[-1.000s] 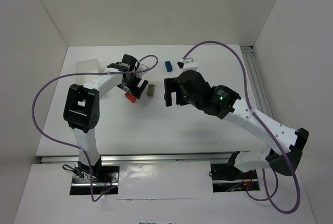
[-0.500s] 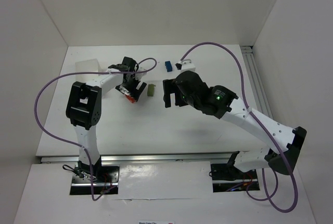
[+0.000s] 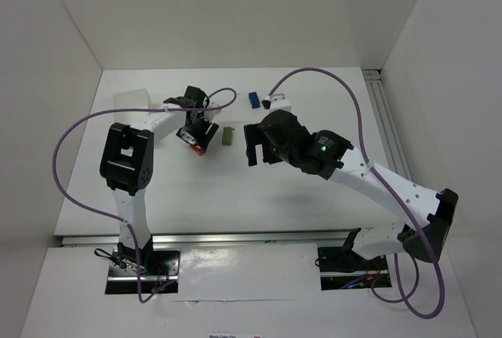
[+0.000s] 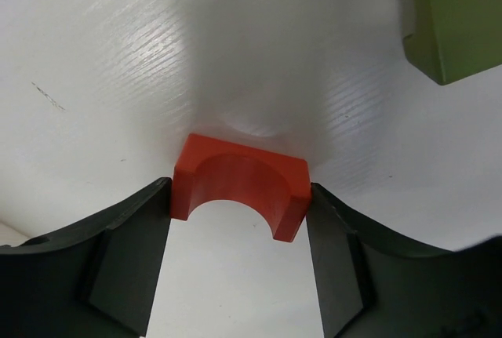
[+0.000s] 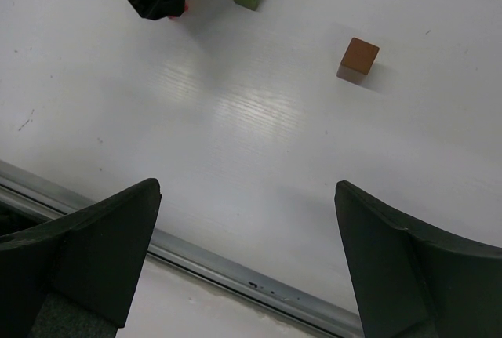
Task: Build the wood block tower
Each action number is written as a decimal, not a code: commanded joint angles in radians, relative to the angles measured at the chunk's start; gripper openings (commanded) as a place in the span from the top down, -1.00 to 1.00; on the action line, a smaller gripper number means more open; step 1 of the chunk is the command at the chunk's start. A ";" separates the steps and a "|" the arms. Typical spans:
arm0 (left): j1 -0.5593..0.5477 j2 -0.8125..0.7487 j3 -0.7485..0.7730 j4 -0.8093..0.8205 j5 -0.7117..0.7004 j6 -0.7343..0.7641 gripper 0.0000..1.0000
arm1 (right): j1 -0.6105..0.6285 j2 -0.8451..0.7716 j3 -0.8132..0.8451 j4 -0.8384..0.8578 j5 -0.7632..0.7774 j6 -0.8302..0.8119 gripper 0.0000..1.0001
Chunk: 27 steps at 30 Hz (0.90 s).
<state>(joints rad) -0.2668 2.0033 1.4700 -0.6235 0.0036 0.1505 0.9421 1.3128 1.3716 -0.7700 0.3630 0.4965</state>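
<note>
A red arch block (image 4: 239,185) lies on the white table between the fingers of my left gripper (image 4: 238,197), and both pads touch its sides; the left gripper (image 3: 196,136) is closing on it, low over the table. An olive green block (image 3: 227,136) lies just right of it, also seen as the olive green block (image 4: 459,16) in the left wrist view. A blue block (image 3: 253,100) sits farther back. A brown-orange block (image 5: 358,59) shows only in the right wrist view. My right gripper (image 3: 251,146) hovers right of the olive block, and the right gripper (image 5: 247,189) is open and empty.
A white tray (image 3: 133,100) stands at the back left. A metal rail (image 5: 235,263) runs along the table's near edge. White walls enclose the table on three sides. Purple cables loop above both arms.
My left gripper's jaws are closing in onto the red arch block. The right arm has come down slightly.
</note>
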 commanded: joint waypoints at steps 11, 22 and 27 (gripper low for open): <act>-0.017 -0.205 0.136 -0.113 0.021 -0.176 0.46 | -0.035 -0.012 -0.048 0.002 0.144 0.002 -0.98; -0.258 -0.206 0.251 -0.186 -0.044 -0.729 0.73 | -0.420 -0.196 -0.201 -0.074 0.254 0.152 -0.98; -0.353 -0.160 0.297 -0.186 -0.079 -0.874 0.73 | -0.725 -0.225 -0.324 -0.039 0.029 0.159 -0.98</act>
<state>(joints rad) -0.5865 1.8153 1.7226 -0.7918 -0.0360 -0.5720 0.3504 1.0966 1.1046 -0.8017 0.4881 0.6289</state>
